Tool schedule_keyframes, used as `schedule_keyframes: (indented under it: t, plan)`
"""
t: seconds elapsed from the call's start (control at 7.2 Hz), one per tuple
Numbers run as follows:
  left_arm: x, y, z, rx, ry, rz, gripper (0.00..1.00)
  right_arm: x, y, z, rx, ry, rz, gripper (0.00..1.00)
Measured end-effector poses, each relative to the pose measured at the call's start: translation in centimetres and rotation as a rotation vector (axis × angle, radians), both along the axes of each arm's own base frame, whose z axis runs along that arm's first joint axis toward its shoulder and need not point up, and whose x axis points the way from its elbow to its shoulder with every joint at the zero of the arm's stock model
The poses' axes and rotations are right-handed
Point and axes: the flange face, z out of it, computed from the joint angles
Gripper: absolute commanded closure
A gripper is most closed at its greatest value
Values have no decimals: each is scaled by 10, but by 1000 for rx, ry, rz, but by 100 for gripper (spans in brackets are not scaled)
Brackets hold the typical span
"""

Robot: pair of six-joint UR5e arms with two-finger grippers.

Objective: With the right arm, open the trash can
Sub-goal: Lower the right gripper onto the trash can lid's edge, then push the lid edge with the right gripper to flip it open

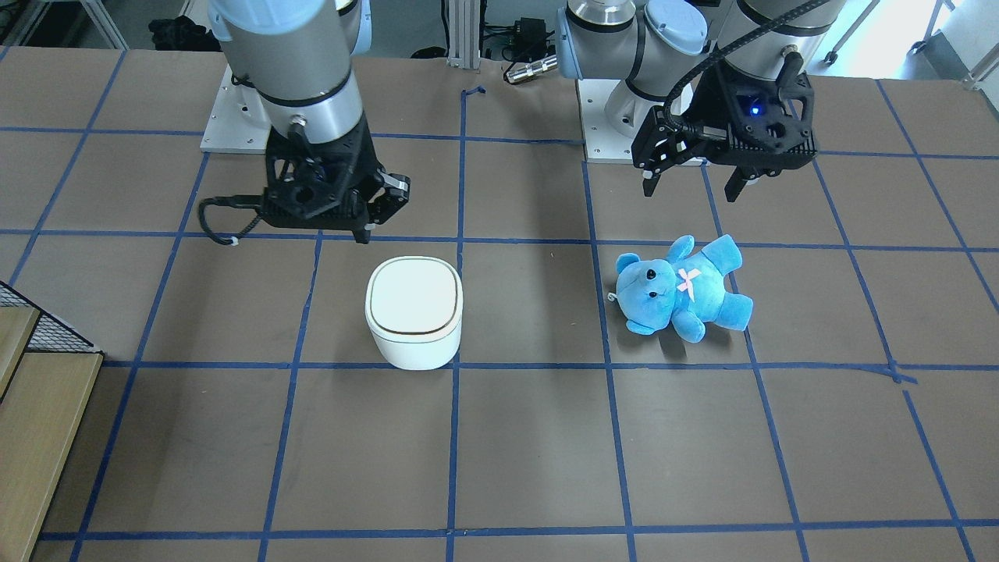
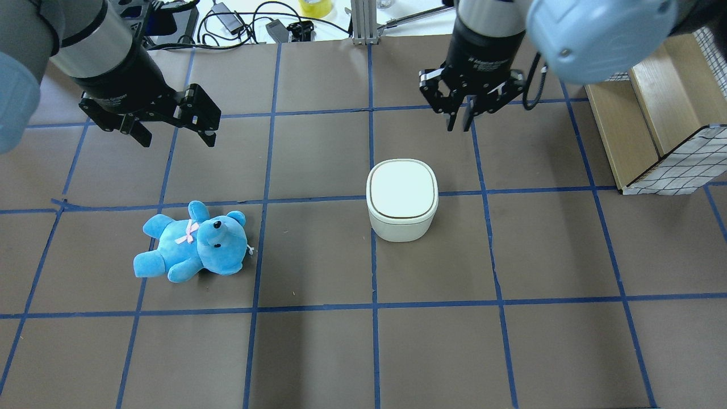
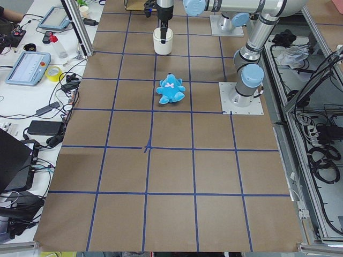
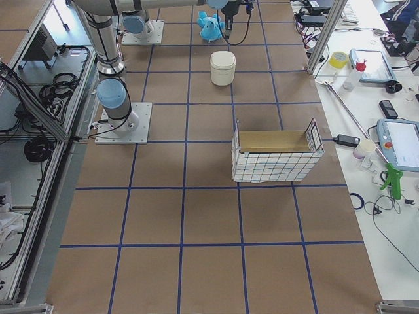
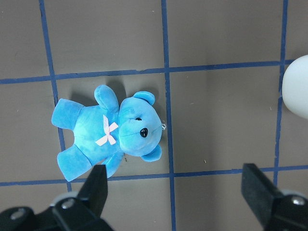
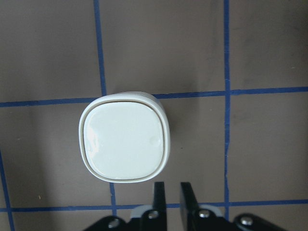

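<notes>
The white trash can (image 1: 414,312) stands on the brown table with its lid closed. It also shows in the overhead view (image 2: 402,199) and in the right wrist view (image 6: 124,142). My right gripper (image 2: 461,124) hangs above the table, close to the can and apart from it. Its fingers (image 6: 159,192) are shut with nothing between them. The black cable loop trails from it in the front-facing view (image 1: 365,232). My left gripper (image 2: 176,138) is open and empty, up above the blue teddy (image 2: 193,241).
The blue teddy (image 1: 679,289) lies on its back about two grid squares from the can. A wire-sided wooden box (image 2: 653,130) stands at the table's edge on my right arm's side. Blue tape lines cross the table.
</notes>
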Motion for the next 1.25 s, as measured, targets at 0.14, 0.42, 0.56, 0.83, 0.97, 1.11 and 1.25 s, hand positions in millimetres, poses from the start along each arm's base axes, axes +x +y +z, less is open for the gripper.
schedule_keyframes:
  t: [0.14,0.42,0.56,0.83,0.97,1.11,1.25]
  plan:
    - [0,0,0,0,0,0,0,11,5,-31,-11,0,6,100]
    - [0,0,0,0,0,0,0,12,19,-87,-13,18,2,100]
    - [0,0,0,0,0,0,0,11,24,-106,-5,23,-1,100]
    - [0,0,0,0,0,0,0,10,26,-127,18,33,-3,100]
    - [0,0,0,0,0,0,0,10,25,-131,24,37,-4,100]
    - [0,0,0,0,0,0,0,10,25,-134,28,39,-7,100]
    - [0,0,0,0,0,0,0,10,25,-136,33,42,-12,100]
